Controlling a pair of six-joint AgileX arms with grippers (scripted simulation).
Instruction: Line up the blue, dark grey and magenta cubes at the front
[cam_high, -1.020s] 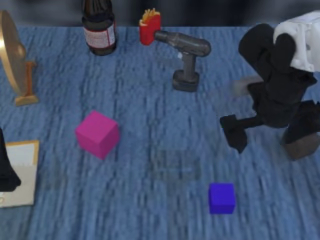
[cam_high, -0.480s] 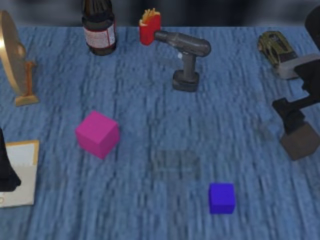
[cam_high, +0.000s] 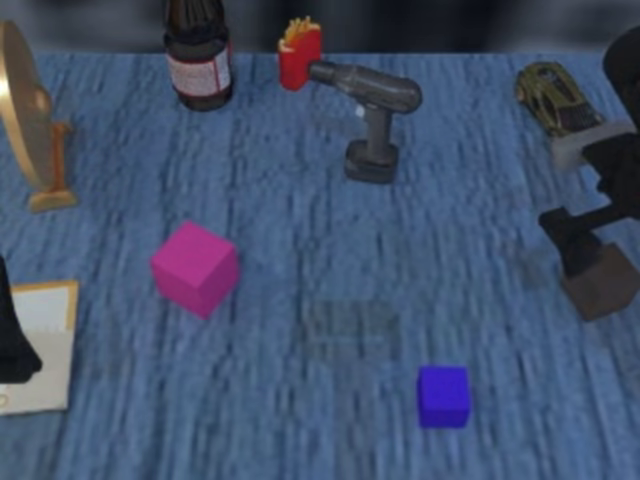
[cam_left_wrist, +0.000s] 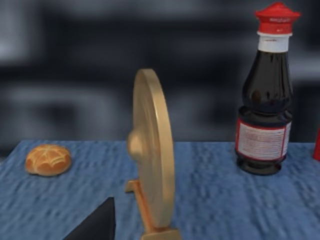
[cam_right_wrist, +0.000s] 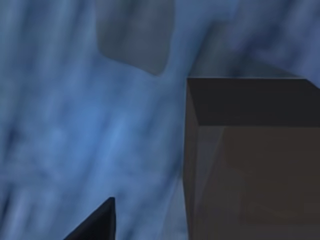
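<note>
The right gripper (cam_high: 590, 245) is cut off by the right edge of the top view, and its finger spacing cannot be told. The dark grey cube (cam_high: 601, 283) just below it is partly covered by one finger; in the right wrist view the cube (cam_right_wrist: 252, 160) is cropped by two picture edges. The left gripper (cam_high: 15, 350) is cut by the left edge, partly hiding a pale card (cam_high: 45, 345) under it. Only a dark finger tip (cam_left_wrist: 95, 225) is seen in the left wrist view.

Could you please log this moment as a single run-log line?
right gripper: over grey cube, table's right edge | left gripper: parked far left | magenta cube: left-centre | blue cube: front, right of centre
</note>
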